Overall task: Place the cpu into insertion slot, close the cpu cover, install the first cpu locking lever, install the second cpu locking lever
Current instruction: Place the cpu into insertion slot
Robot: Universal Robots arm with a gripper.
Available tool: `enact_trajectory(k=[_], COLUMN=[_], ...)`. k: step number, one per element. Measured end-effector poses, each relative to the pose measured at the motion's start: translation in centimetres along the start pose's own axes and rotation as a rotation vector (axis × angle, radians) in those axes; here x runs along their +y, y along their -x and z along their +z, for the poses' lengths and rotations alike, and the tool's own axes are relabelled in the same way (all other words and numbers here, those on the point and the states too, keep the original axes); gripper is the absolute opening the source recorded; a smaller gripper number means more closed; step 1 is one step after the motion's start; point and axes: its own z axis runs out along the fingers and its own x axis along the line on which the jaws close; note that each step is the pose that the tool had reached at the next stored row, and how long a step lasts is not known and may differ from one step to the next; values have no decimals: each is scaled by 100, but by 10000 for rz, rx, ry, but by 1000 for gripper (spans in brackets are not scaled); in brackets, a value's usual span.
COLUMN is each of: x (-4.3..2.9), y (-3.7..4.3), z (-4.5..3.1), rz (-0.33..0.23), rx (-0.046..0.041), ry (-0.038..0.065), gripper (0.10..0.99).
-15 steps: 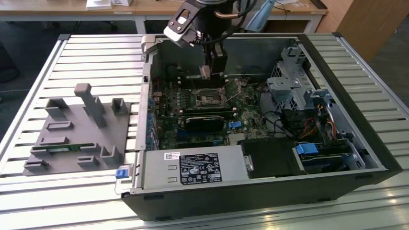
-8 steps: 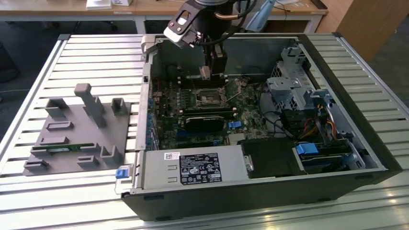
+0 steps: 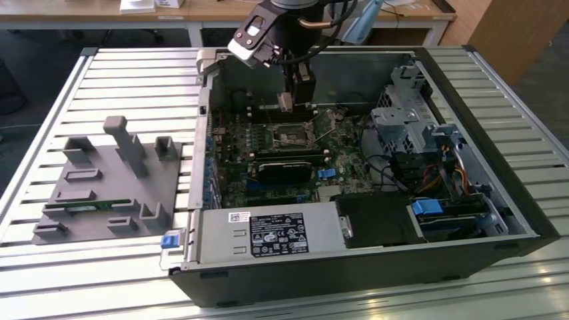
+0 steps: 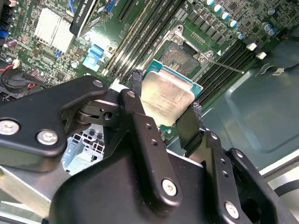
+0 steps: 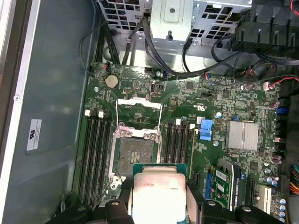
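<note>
My gripper [image 3: 286, 101] hangs inside the open computer case, shut on the cpu [image 4: 166, 99], a flat square chip with a tan-silver face, held by two opposite edges. In both wrist views the black fingers [image 4: 137, 86] press on its sides, and the cpu [image 5: 156, 189] hovers above the motherboard, just beside the insertion slot [image 5: 135, 156]. The dark square slot [image 4: 180, 56] lies bare with nothing in it. The cpu cover [image 5: 138, 100] is flipped open past the slot's far side. A thin metal lever [image 4: 224, 65] stands free beside the slot.
Long memory slots [image 5: 96, 154] flank the socket on both sides. A drive cage with cables [image 3: 404, 127] and the power supply [image 3: 266, 233] crowd the case [image 3: 498, 220]. A grey parts fixture [image 3: 106, 183] lies on the slatted table at the exterior view's left.
</note>
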Motion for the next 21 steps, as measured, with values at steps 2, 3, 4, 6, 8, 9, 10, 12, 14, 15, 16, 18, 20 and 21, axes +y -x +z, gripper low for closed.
enact_trajectory(k=[2,3,4,6,8,9,10,12,14,15,16,18,20,21], x=[0,0,0,-1,-1,-2,-2,-3,-3,-3,-3,-4,-5,-5], y=[0,0,0,0,0,0,1,1,1,1,1,1,0,0], z=[3,5,7,12,18,22,25,29,33,36,40,46,52,55], rz=[0,0,0,0,0,0,0,0,0,0,0,10,66,106], rx=[0,0,0,2,1,1,0,-1,0,0,0,-9,-23,-35], ry=[0,0,0,1,1,1,0,0,0,1,2,0,1,0], gripper=[541,541,541,541,541,541,541,541,541,541,541,541,541,541])
